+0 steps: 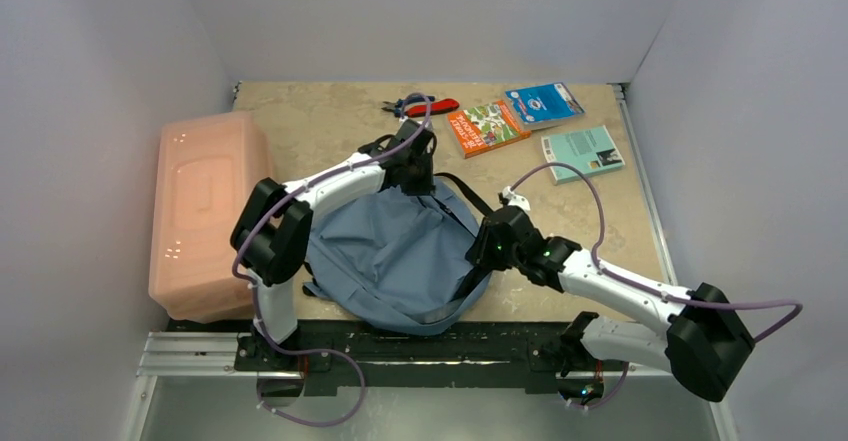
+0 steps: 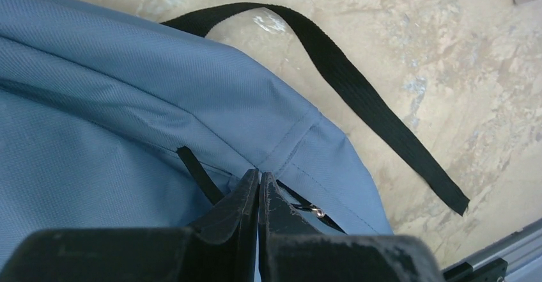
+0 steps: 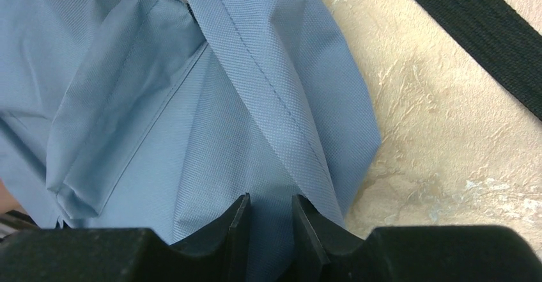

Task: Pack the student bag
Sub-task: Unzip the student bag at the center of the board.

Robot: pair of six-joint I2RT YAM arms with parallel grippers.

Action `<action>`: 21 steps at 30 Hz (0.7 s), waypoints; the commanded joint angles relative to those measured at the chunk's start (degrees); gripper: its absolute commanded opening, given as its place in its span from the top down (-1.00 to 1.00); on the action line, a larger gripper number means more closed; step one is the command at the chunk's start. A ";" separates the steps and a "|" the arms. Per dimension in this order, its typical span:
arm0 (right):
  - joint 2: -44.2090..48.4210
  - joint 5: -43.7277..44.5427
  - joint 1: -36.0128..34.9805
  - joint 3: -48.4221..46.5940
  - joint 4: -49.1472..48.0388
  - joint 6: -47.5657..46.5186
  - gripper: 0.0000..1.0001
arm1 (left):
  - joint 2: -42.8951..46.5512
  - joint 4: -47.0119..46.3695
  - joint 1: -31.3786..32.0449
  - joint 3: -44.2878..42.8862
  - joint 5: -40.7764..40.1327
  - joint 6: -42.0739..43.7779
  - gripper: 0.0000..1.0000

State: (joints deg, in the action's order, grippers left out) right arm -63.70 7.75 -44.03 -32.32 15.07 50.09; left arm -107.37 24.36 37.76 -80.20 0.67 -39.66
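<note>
Limply, the grey-blue student bag (image 1: 390, 246) sags — left pincer (image 2: 259, 183) shut on seam, right pincer (image 3: 271, 200) ajar astride fabric.

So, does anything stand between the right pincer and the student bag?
No, nothing visible does. The right pincer sits right on the student bag, fingers slightly apart with the blue fabric directly between them. The black strap lies off to the side on the table.
</note>
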 commanded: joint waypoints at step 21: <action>8.79 -7.04 1.14 -11.79 14.17 -7.77 -0.50 | 32.13 -6.11 3.71 19.41 8.77 6.73 -0.36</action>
State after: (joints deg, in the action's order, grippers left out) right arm -58.89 6.02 -43.07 -46.37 24.49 40.97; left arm -80.40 26.55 37.43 -69.34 5.80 -31.99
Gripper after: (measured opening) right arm 0.747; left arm 0.676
